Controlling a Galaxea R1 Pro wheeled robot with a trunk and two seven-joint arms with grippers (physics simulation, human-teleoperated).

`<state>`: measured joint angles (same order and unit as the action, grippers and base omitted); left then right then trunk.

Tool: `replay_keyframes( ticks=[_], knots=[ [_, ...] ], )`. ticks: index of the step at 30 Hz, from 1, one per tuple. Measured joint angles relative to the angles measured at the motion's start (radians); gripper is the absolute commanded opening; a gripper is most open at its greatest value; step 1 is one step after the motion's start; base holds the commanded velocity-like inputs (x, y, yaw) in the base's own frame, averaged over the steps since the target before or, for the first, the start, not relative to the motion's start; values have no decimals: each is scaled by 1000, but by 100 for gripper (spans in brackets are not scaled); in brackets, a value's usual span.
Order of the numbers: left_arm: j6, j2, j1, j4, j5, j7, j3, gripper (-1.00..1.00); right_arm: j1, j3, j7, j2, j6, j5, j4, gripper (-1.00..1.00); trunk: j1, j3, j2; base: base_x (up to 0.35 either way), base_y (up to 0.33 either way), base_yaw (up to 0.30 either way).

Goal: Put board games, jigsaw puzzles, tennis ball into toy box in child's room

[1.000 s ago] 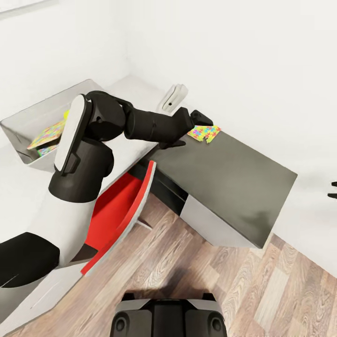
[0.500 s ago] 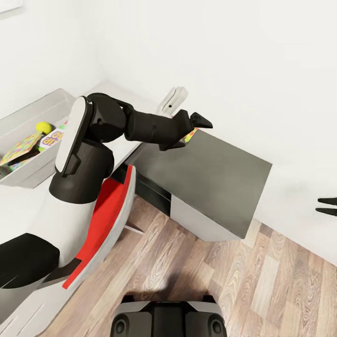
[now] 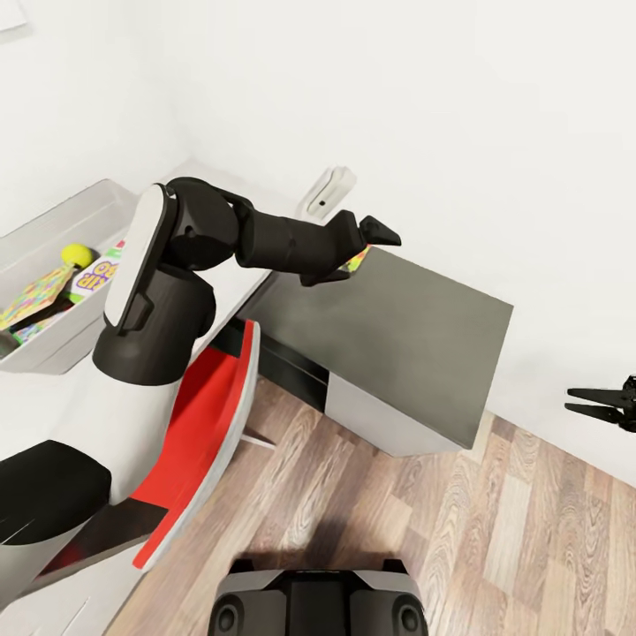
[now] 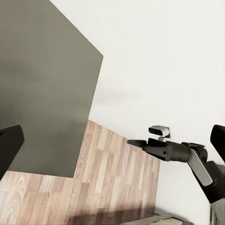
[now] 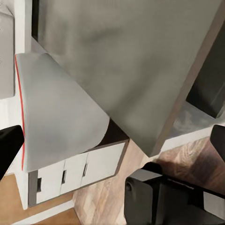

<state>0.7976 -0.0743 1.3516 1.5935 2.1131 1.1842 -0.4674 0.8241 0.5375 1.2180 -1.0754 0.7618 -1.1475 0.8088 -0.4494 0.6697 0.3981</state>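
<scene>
Left claw point(image 3: 375, 234) hangs, seemingly open, over the table point(image 3: 415, 327) edge.

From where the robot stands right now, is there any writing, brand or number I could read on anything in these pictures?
Board game in the toy box: large coloured letters on its white lid, too blurred and too far hidden behind the left arm to read.
Jigsaw puzzle in the same box: coloured pieces, no lettering.
Nothing else carries readable text, brand or number.
</scene>
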Motion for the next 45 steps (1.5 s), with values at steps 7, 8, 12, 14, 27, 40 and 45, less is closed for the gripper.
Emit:
replay_keyframes(
  ticks=[7, 8, 12, 14, 27, 40, 45],
  knots=[
    [1, 2, 0, 2, 2, 1, -1, 100, -3, -3, -19, 32, -10, 1, -21, 100, 0, 0, 0, 11, 42, -60],
    [1, 2, 0, 2, 2, 1, -1, 100, -3, -4, -20, 32, -10, 0, -21, 100, 0, 0, 0, 6, 25, -136],
    [2, 5, 0, 2, 3, 2, -2, 100, -5, -5, -39, 52, -15, 1, -24, 100, 0, -1, 0, 5, 18, -177],
    [2, 5, 0, 2, 3, 2, -2, 100, -5, -6, -43, 61, -17, 1, -25, 100, 0, -1, 0, 3, 11, -214],
    [2, 31, -2, 1, 1, -7, -3, 100, -5, -10, -59, 100, -23, 1, -37, 100, 0, -5, 0, 1, 5, -252],
    [3, 39, -22, -3, 1, -10, -4, 100, -5, -10, -62, 108, -24, 1, -43, 100, 0, -8, 0, 3, 2, -179],
    [3, 40, -27, -8, 1, -9, -4, 100, -5, -10, -62, 109, -24, 1, -44, 100, 0, -9, 0, 119, 49, -53]
  ],
)
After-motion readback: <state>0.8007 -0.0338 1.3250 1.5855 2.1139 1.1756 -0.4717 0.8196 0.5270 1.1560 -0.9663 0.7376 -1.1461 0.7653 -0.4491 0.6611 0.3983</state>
